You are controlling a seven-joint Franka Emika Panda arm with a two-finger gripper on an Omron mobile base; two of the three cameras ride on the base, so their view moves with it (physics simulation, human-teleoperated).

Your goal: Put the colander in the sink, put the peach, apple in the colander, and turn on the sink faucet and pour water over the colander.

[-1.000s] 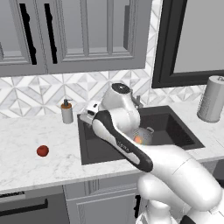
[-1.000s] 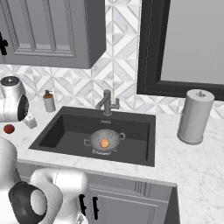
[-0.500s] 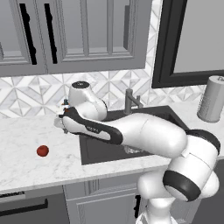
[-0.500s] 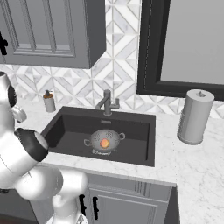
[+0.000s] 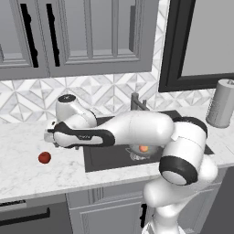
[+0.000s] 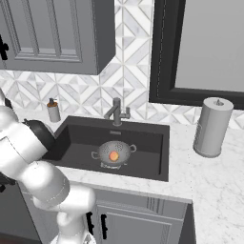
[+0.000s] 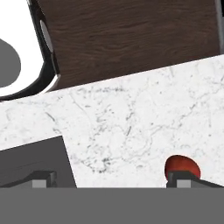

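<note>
Holey silver metal colander [image 6: 113, 153] with the pale orange-pink peach [image 6: 114, 156] sits in the dark grey sink [image 6: 147, 164]; small dark red apple [image 5: 44, 157] left on the counter, my gripper [image 7: 111, 178] spread wide over it, faucet not on yet

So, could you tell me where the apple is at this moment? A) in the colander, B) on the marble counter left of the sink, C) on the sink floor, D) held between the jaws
B: the dark red apple lies on the counter, left of the sink.
</note>
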